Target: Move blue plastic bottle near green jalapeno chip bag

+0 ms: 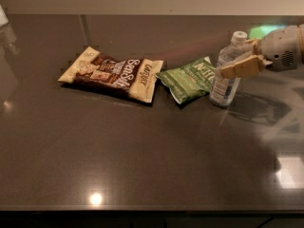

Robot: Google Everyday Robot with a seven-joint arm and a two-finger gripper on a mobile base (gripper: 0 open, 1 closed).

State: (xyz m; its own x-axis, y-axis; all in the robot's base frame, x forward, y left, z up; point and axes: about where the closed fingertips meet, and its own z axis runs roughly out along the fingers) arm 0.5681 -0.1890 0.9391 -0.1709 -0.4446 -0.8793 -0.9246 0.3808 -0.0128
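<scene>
Finishing step: judged the last one. The blue plastic bottle (222, 90) stands on the table (142, 165) just beside the green jalapeno chip bag (190, 77), so "near" looks met.
Bottle place: at 3 o'clock of the green bag, base at the bag's right edge; touching or a sliver apart, cannot tell. Roughly upright, white cap leaning slightly toward 1 o'clock.
Gripper place: the gripper (228, 64) comes in from 3 o'clock of the bottle, at shoulder height just under the cap.
Grip: fingers parted around the bottle's upper body. The near tan finger (242, 66) lies across its front; the far one is hidden behind. Reads as letting go of the bottle, nothing else held.
Next move (my guess): back off toward 3 o'clock without dragging the bottle. A light bottle brushed high could tip toward the bag.
Other: brown-and-cream snack bag (114, 72) lies flat at 9 o'clock of the green bag, just beside it; no part in this.
</scene>
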